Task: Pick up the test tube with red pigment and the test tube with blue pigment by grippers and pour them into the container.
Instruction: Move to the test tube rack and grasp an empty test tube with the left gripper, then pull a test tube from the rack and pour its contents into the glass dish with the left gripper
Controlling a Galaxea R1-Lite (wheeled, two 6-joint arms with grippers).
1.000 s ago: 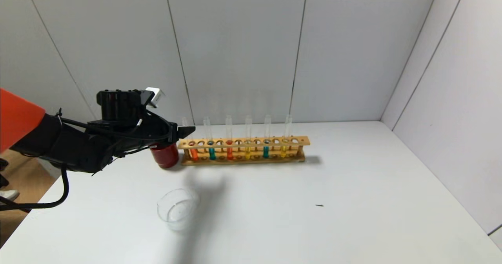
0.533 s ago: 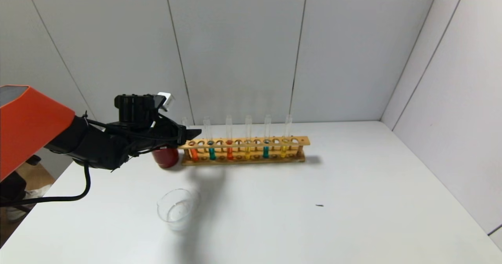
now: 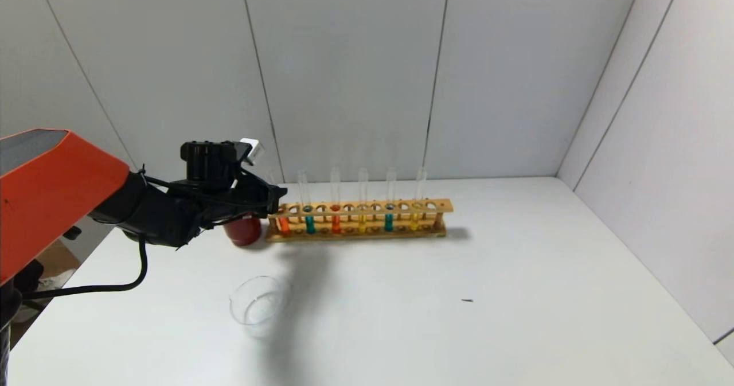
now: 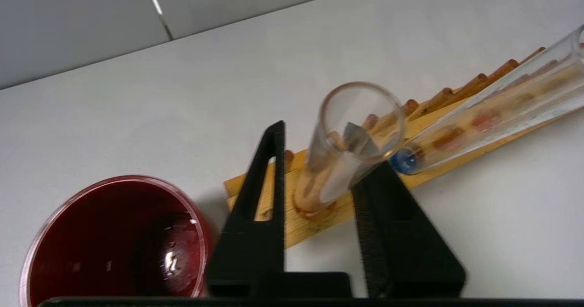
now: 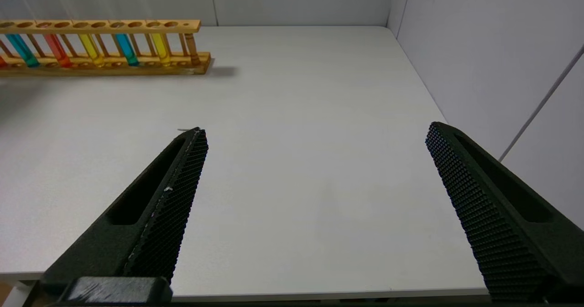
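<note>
A wooden rack [image 3: 355,207] holds several upright tubes. The test tube with red pigment [image 3: 282,223] stands in its leftmost hole, and a test tube with blue pigment [image 3: 309,223] stands beside it. My left gripper [image 3: 276,193] is nearly closed and straddles the red tube's upper part. In the left wrist view [image 4: 324,161] one finger touches the glass of the red tube [image 4: 340,165], the other stands a little off, and the blue tube [image 4: 492,108] lies just beyond. The clear glass container [image 3: 259,307] sits nearer me on the table. My right gripper [image 5: 315,131] is open and empty above the table's near right.
A dark red cup [image 3: 241,230] stands right against the rack's left end, under my left arm; it also shows in the left wrist view [image 4: 114,243]. Another red tube [image 3: 336,223], two yellow tubes and a second blue tube fill the rack. Walls close the back and right.
My left arm has moved right toward the rack's left end, and its fingers now stand around the leftmost red tube. Nothing else has moved.
</note>
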